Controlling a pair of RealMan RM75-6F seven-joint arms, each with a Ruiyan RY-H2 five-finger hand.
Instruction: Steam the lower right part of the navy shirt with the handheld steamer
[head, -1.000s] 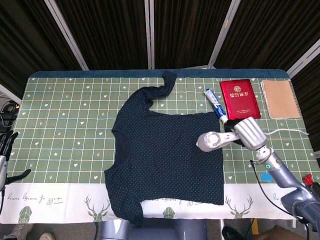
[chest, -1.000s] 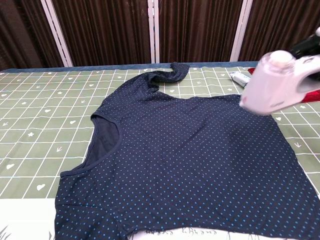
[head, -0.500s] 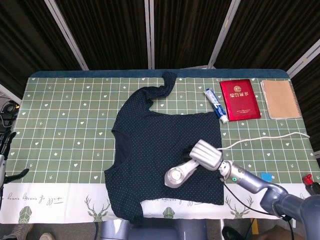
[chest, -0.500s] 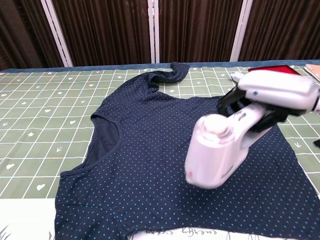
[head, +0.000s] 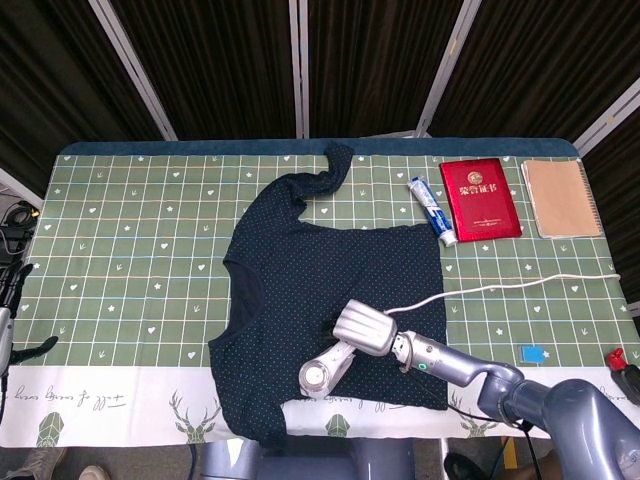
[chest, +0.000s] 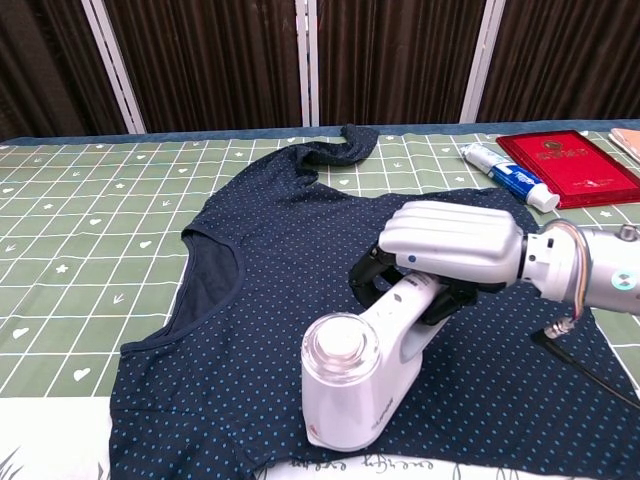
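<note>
The navy dotted shirt (head: 330, 300) (chest: 300, 280) lies flat across the middle of the table, neck opening to the left. My right hand (head: 365, 327) (chest: 450, 243) grips the handle of the white handheld steamer (head: 325, 368) (chest: 360, 375). The steamer's round head sits low over the shirt near its front edge, close to the table's near side. A white cord (head: 500, 287) trails from the steamer toward the right edge. My left hand (head: 8, 300) hangs off the table's left side with its fingers apart, holding nothing.
A toothpaste tube (head: 431, 209) (chest: 510, 175), a red booklet (head: 480, 198) (chest: 565, 165) and a brown notebook (head: 561, 197) lie at the back right. A small blue item (head: 531, 353) rests near the right front. The green checked tablecloth (head: 130, 250) covers the table.
My right hand has carried the steamer from beside the shirt's right edge leftward and toward the near edge, over the shirt's front part. The left hand has stayed put.
</note>
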